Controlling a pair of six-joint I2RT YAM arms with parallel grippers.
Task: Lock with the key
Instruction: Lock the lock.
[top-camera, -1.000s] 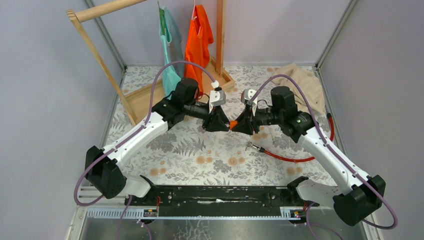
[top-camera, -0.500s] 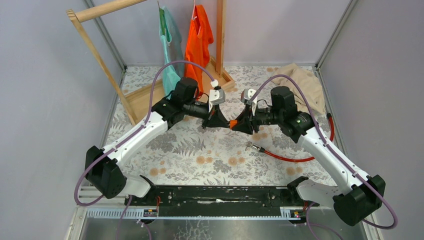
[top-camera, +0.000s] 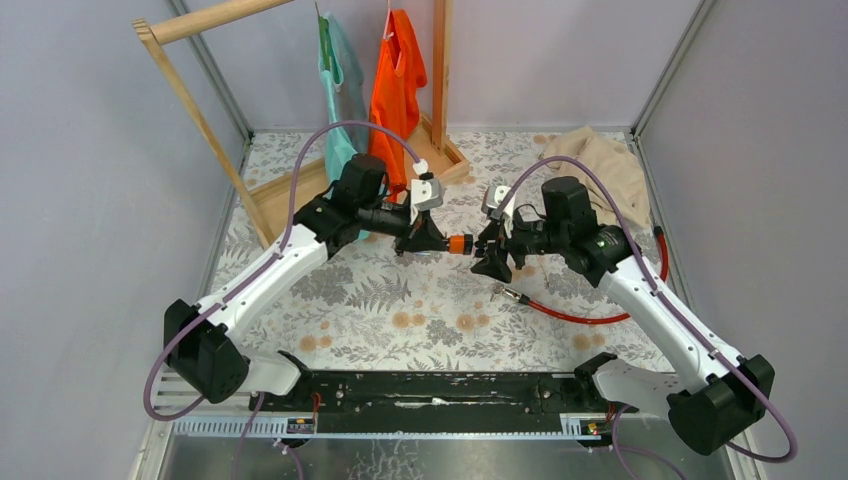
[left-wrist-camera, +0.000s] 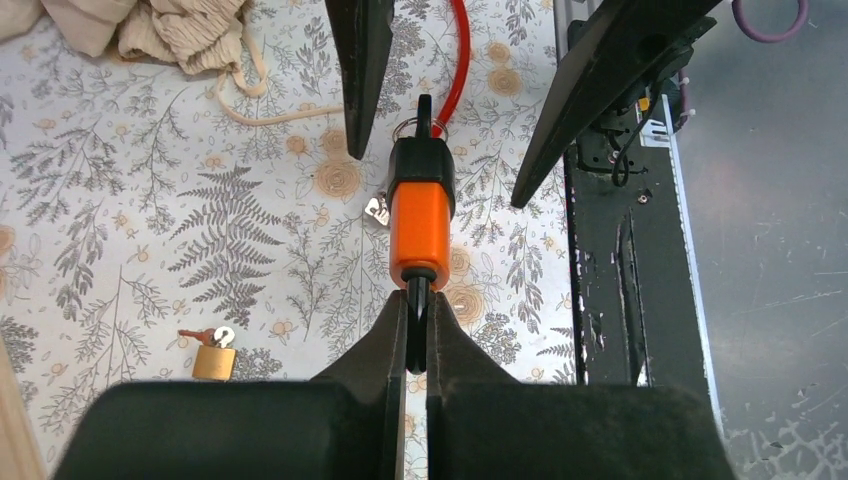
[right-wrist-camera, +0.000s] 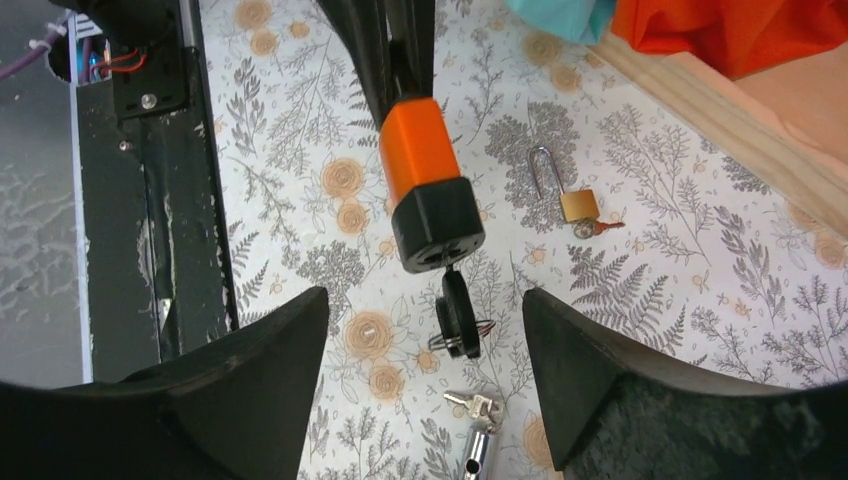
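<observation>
Padlock (left-wrist-camera: 420, 225): matt orange plastic body, black cap. Small brass padlock (right-wrist-camera: 579, 205): glossy metal. Tabletop (top-camera: 400, 300): matt printed covering.

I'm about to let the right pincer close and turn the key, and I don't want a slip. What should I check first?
1. Left pincer shut on the orange padlock with black cap: ok, it clamps the thin black piece at the orange end.
2. Black-headed key seated in the cap: ok, it hangs from the keyhole.
3. Right pincer open: ok.
4. Key between the right fingers: ok, one finger on each side and neither touching.
5. Shackle pushed home: cannot tell, the left pincer hides it.
6. Small brass padlock out of the way: ok, it lies on the table to the side.
</observation>
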